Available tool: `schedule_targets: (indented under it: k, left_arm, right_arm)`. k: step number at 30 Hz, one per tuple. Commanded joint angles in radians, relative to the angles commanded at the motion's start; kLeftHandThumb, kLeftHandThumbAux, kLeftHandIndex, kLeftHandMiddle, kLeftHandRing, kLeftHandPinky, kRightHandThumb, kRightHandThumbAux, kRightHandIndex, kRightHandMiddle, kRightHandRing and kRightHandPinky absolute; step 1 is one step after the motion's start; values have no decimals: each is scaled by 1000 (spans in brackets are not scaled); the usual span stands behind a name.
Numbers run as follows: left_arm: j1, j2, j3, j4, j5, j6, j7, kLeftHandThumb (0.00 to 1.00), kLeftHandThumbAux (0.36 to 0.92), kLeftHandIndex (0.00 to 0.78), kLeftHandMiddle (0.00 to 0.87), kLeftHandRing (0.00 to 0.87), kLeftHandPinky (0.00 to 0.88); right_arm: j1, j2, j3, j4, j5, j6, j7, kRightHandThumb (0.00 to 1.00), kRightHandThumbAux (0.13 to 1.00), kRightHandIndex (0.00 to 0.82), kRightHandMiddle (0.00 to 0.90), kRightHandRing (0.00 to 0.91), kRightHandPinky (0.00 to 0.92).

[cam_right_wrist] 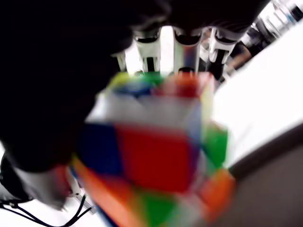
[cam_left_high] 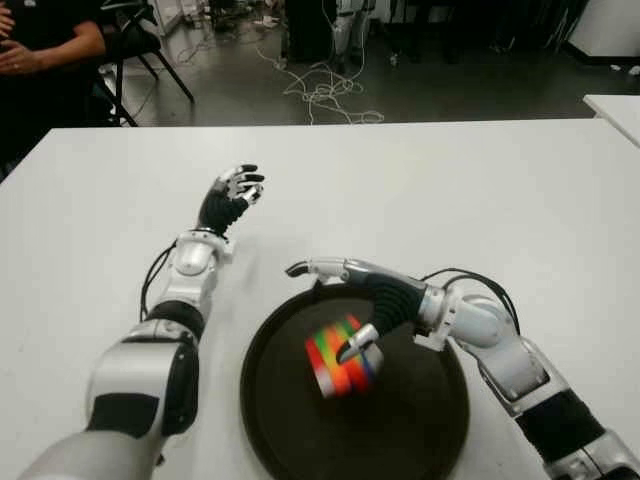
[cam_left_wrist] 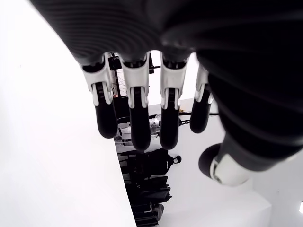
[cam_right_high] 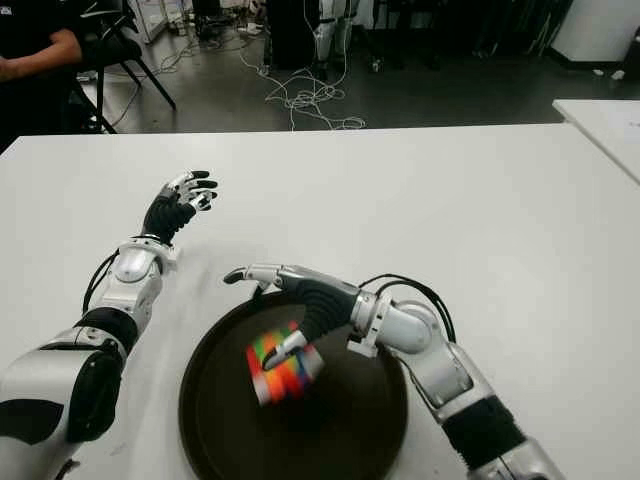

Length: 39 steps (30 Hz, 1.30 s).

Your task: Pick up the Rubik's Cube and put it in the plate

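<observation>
Right robot hand (cam_left_high: 350, 300) open over blurred Rubik's Cube (cam_left_high: 342, 357); eye views show plate (cam_left_high: 420, 420).

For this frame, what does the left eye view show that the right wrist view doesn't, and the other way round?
Only the left eye view shows most of the dark plate, the left hand open above the table left of the plate, and a seated person beyond the table. Only the right wrist view shows the Rubik's Cube from close by, blurred, just beneath the fingers. Both show the right hand over the plate, with the cube at its fingers.
</observation>
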Motion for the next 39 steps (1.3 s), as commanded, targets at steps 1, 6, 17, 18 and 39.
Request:
schedule_targets:
  k: [1,6,17,18,39]
  left_arm:
    - [0,0,-1,0,1,-1,1,74,669,234,290,257,254]
    - [0,3,-6,1,4,-4,0,67,679,237,290,252,246]
    - [-2,4,2,1,-8,12,-19,68,666,230,288,254,245]
    - [-1,4,2,0,-8,9,-19,68,666,230,288,255,246]
    - [0,-2,5,0,-5,17,-9,80,667,234,294,262,234]
  right_arm:
    - [-1,1,-1,5,-6,-3,-3,2,530,0,0,0,0]
    - [-11,7,-4,37,-48,-34,-34,0,472,0,0,0,0]
    - [-29,8,-16,78,-144,-47,-108,0,407,0,0,0,0]
    - [-33,7,-18,78,-158,-44,-119,0,405,0,0,0,0]
    - [-118,-76,-363,64,42,-69,-245,0,445,0,5,3,10]
